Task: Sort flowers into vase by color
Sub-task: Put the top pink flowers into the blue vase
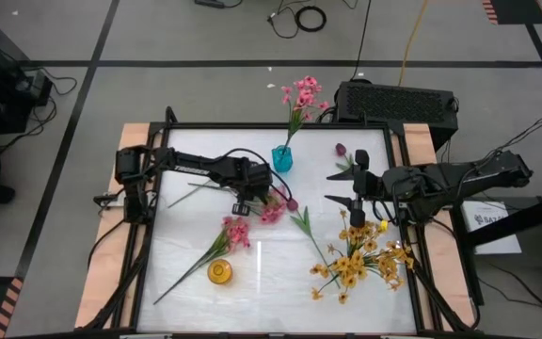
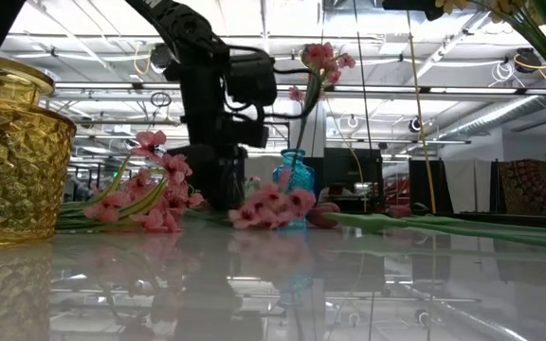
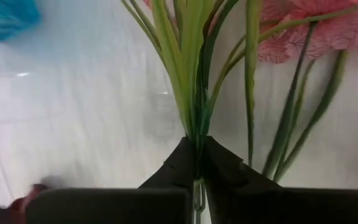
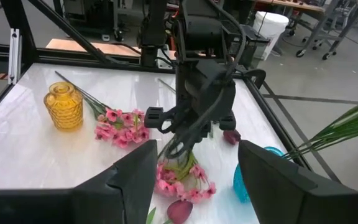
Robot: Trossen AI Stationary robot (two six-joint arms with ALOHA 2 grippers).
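My left gripper [image 1: 249, 200] [image 3: 196, 144] stands at the table's middle, shut on the green stems of a pink blossom spray [image 1: 272, 211] [image 2: 275, 205]. A second pink spray [image 1: 235, 233] lies nearer, its long stem running toward the near left. More pink blossoms [image 1: 301, 94] stand in the blue vase [image 1: 281, 158]. The yellow vase [image 1: 219, 272] is near the front edge. Yellow blossom sprays [image 1: 360, 259] stand in a clear glass vase at the near right. One dark tulip bud [image 1: 341, 149] lies at the far right and another [image 1: 292, 203] beside the held spray. My right gripper [image 1: 339, 186] [image 4: 197, 177] hovers open to the right. My left gripper pinches the pink spray's bundle of green stems [image 3: 194, 127] between its two fingers, below where the leaves fan out. The fingers come from above, pointing down. The blossoms [image 2: 275, 205] sit low, at about table level beyond the fingers; whether they rest on the table I cannot tell.
A long green-leaved stem [image 1: 306, 229] lies between the held spray and the yellow sprays. A black box [image 1: 395, 102] sits beyond the table's far right corner. The white tabletop [image 1: 271, 282] shows bare between the yellow vase and the yellow sprays.
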